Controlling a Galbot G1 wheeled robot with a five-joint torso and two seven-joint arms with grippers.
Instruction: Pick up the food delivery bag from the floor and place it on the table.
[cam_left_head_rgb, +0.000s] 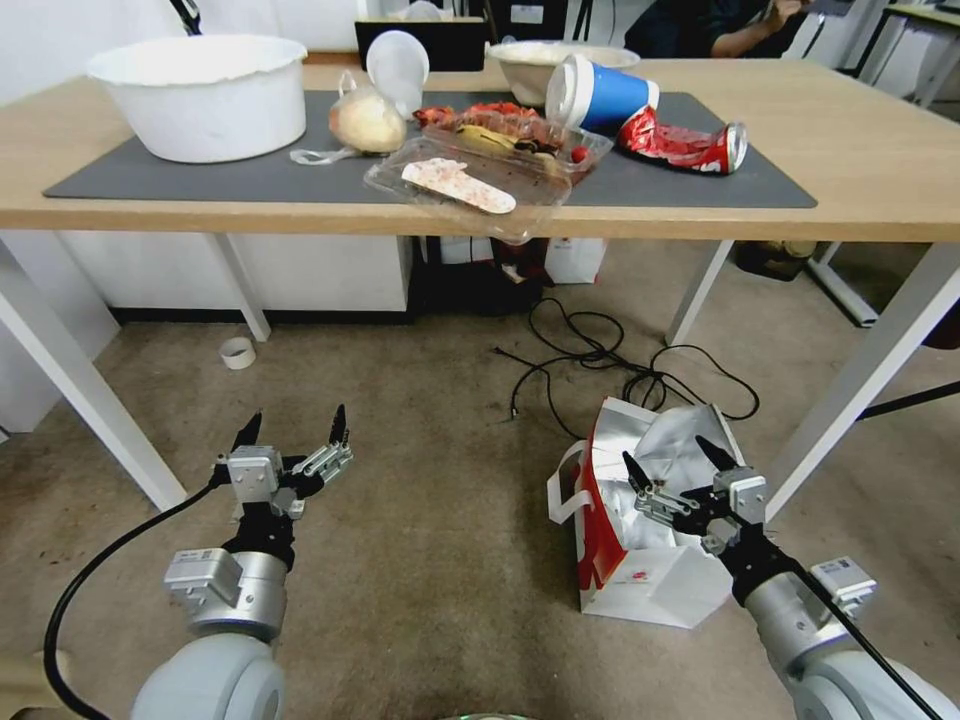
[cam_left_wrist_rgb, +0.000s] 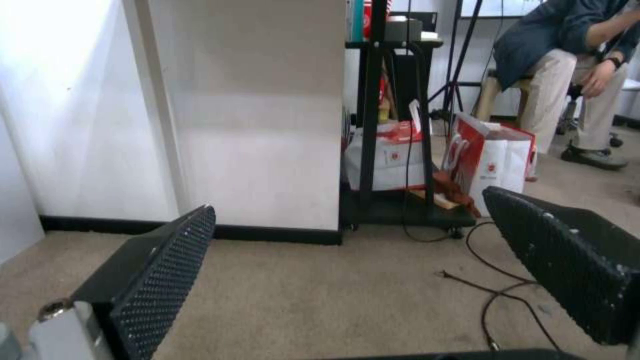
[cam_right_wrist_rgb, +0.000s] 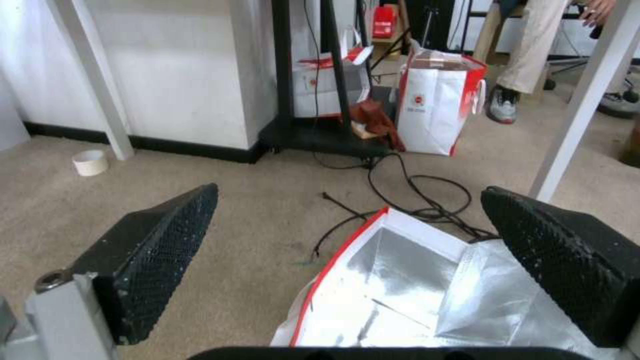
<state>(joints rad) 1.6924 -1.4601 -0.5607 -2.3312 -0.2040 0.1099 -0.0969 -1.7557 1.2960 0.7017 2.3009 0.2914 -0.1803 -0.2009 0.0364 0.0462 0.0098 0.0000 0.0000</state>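
Carpet floor (cam_left_head_rgb: 420, 520) under cluttered table (cam_left_head_rgb: 880, 150) — delivery bag (cam_left_head_rgb: 640, 540) below right gripper (cam_left_head_rgb: 678, 466), both grippers' fingers wide.

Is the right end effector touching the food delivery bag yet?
Apart. In the right wrist view the right end effector is open, its fingers on either side above the food delivery bag, with carpet and foil lining visible between them and the bag.

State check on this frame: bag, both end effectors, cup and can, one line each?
Food delivery bag: upright on the floor, mouth open, ungrasped.
Right end effector: open, over the bag's mouth.
Left end effector: open, empty, above floor.
Blue cup: tipped over on the table.
Red can: crushed, lying down.
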